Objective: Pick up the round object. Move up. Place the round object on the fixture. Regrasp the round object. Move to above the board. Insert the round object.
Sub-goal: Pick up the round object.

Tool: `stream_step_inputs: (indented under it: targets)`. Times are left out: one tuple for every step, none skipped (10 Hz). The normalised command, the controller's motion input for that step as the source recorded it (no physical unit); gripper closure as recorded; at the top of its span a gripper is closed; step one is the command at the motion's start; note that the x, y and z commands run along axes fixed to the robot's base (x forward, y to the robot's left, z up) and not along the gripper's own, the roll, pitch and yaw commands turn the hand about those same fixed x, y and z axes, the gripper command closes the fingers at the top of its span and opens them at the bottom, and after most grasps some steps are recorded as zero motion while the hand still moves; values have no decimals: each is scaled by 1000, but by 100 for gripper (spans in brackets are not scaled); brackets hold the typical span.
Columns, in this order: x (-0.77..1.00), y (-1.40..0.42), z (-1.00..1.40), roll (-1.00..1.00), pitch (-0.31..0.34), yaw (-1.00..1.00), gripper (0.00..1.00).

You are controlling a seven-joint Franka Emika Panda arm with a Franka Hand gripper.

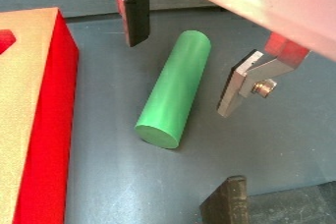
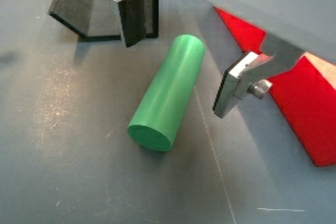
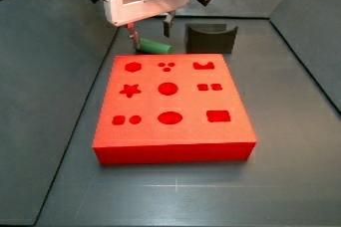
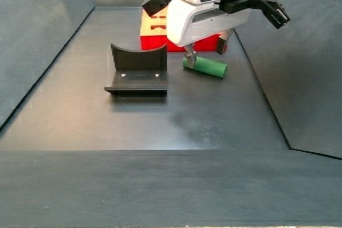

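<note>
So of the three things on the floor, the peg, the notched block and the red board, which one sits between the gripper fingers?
The green peg, lying on its side between the open gripper fingers; fixture and red board sit apart.

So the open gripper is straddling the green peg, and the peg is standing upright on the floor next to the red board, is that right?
Not quite: the round object lies flat on its side on the floor, as both wrist views show. The rest holds: the gripper is open with a finger either side of it, and the board lies beside it.
</note>
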Motion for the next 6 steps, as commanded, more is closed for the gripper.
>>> stream_step_inputs:
  targets:
    - [114,20,-617,0,0,123,0]
    - [43,0,-637,0,0,151,0]
    - [0,0,-40,0,0,0,0]
    - [0,0,0,0,0,0,100]
    - [0,-29,-17,6,0,0,100]
    - [0,0,0,0,0,0,100]
